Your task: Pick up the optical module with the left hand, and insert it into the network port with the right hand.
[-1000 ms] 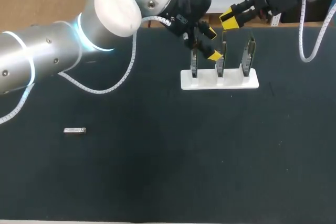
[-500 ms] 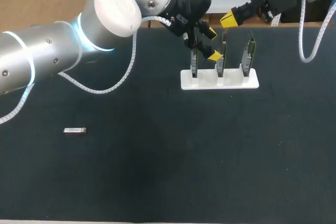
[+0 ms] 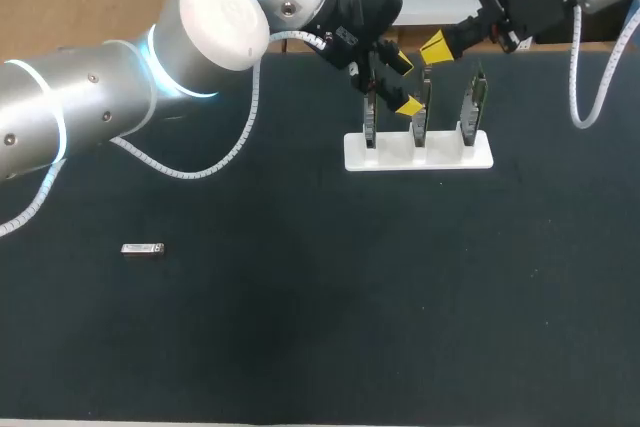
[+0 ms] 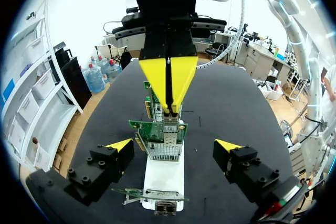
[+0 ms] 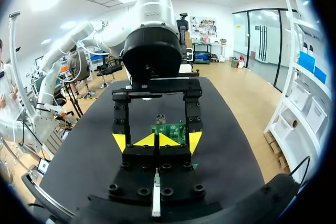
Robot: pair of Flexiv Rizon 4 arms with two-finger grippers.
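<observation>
Left claw: the left gripper (image 3: 405, 85) has its yellow-tipped fingers spread wide and holds nothing. It hangs at the far side of the table, over the card stand.
Between its fingers: in the left wrist view, an upright green circuit card (image 4: 158, 131) with a metal port cage (image 4: 164, 150) on its edge stands ahead of the gap. Neither finger touches it.
Right claw: the right gripper (image 3: 435, 47) has its yellow tips pressed together, with nothing visibly between them. It points down at the top of the cards, facing the left claw.
Card stand: a flat white plastic holder (image 3: 418, 152) carries three such cards upright in a row.
Optical module: a small silver rectangular module (image 3: 142, 248) lies flat on the black table (image 3: 300, 337) at the near left, well apart from both claws and the stand.
Step in hand: by my judgement a module is already set in the middle card's port and the shut right claw is pushing it home; the one on the table is another.
Next move: the left arm needs to stay still by the stand while the shut right claw presses the module down into the port.
</observation>
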